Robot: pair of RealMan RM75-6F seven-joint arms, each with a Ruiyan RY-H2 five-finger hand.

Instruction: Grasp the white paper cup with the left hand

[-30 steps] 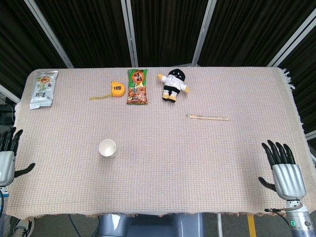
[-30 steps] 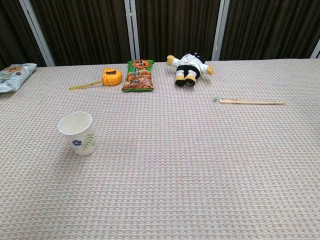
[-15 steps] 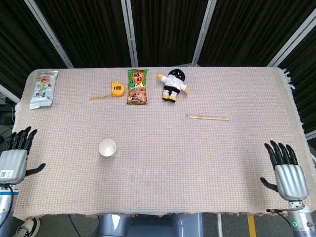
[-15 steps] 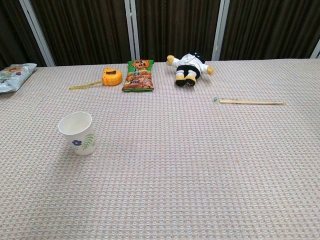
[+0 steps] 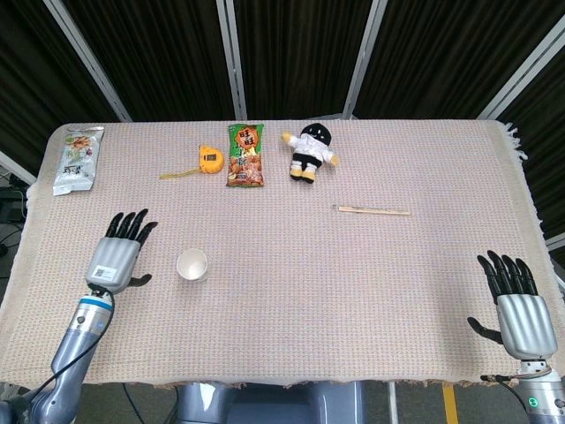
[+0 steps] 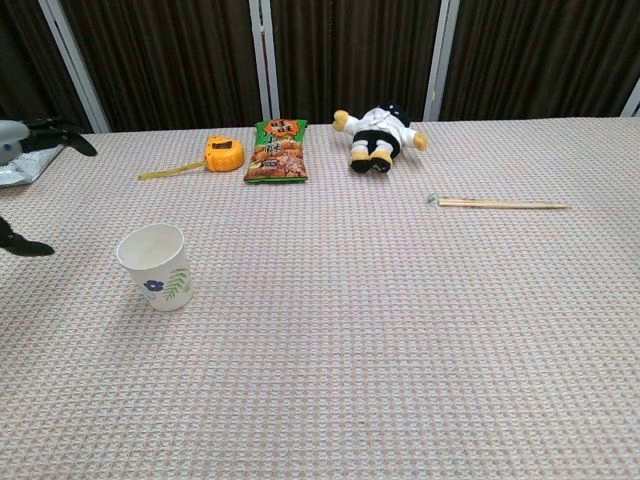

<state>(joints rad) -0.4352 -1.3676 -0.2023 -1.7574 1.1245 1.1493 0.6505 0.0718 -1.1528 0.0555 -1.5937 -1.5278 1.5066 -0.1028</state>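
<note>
The white paper cup (image 5: 192, 265) (image 6: 155, 267) stands upright on the woven tablecloth, left of centre, with a small flower print on its side. My left hand (image 5: 118, 254) hovers just to the cup's left, fingers spread, holding nothing; only its fingertips (image 6: 60, 135) show at the left edge of the chest view. At the table's near right corner my right hand (image 5: 516, 309) is held up with its fingers apart and empty.
Along the far edge lie a snack bag (image 5: 77, 159), an orange tape measure (image 5: 209, 159), a green snack packet (image 5: 245, 155) and a plush doll (image 5: 310, 151). A pair of chopsticks (image 5: 372, 210) lies right of centre.
My left hand has swung in from the table's left edge toward the cup. The right hand has barely moved. The cup has not moved.
</note>
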